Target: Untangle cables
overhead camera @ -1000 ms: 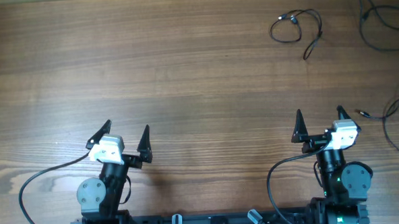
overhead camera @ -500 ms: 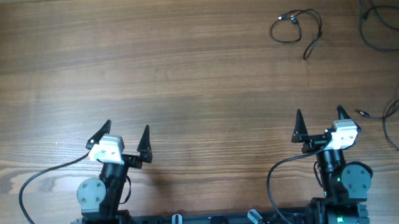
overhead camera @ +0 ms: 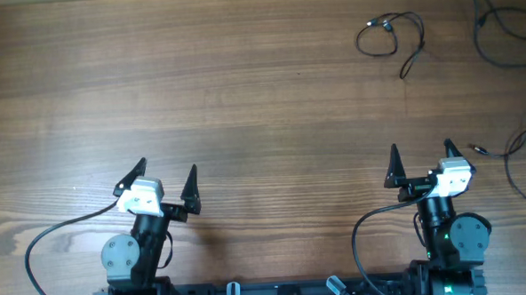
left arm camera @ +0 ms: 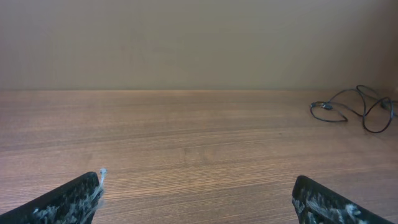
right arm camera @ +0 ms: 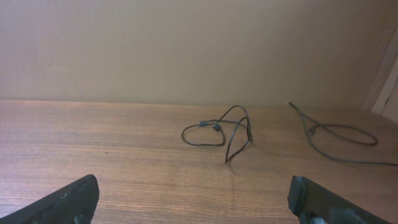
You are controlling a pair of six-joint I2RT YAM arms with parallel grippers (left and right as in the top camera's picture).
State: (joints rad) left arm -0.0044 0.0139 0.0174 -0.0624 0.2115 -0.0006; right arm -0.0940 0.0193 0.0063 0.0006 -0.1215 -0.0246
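Three thin black cables lie apart on the wooden table at the far right. A small looped cable point(overhead camera: 392, 37) lies far ahead of my right gripper; it also shows in the right wrist view point(right arm camera: 217, 134) and the left wrist view point(left arm camera: 354, 109). A second looped cable point(overhead camera: 502, 26) lies at the top right corner, seen in the right wrist view point(right arm camera: 336, 137). A third cable point(overhead camera: 521, 154) runs along the right edge beside my right gripper point(overhead camera: 421, 163). My left gripper point(overhead camera: 165, 177) is at the near left. Both grippers are open and empty.
The wooden table top point(overhead camera: 243, 95) stretches ahead of both arms. The arms' own thick black cables point(overhead camera: 36, 255) loop near the front edge by the bases. A beige wall point(right arm camera: 186, 50) stands behind the table.
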